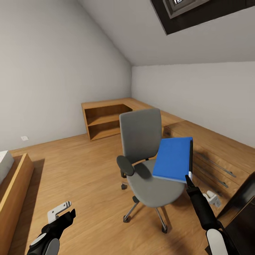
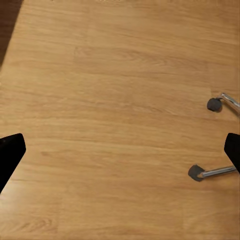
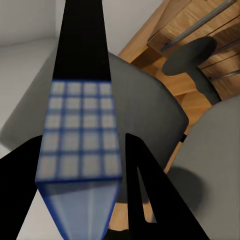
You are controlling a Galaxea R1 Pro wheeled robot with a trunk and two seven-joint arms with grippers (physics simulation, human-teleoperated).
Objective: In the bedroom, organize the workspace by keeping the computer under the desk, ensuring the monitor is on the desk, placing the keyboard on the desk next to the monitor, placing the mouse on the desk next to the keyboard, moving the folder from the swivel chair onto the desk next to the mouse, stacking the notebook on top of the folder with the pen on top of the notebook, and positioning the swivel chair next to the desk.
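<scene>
Blue folder [image 1: 173, 158], right pincer [image 1: 188, 176] gripping, above swivel chair [image 1: 145, 166]

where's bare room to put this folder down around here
Bare patches: the desk top behind the folder held in the right gripper, and the swivel chair seat. The corner beside the drawers, by the dark object, is crowded.

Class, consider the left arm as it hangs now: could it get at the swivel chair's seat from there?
Probably yes. The left gripper hangs open over bare floor, nothing stands between it and the swivel chair, and the right gripper holds the folder lifted off the seat.
</scene>
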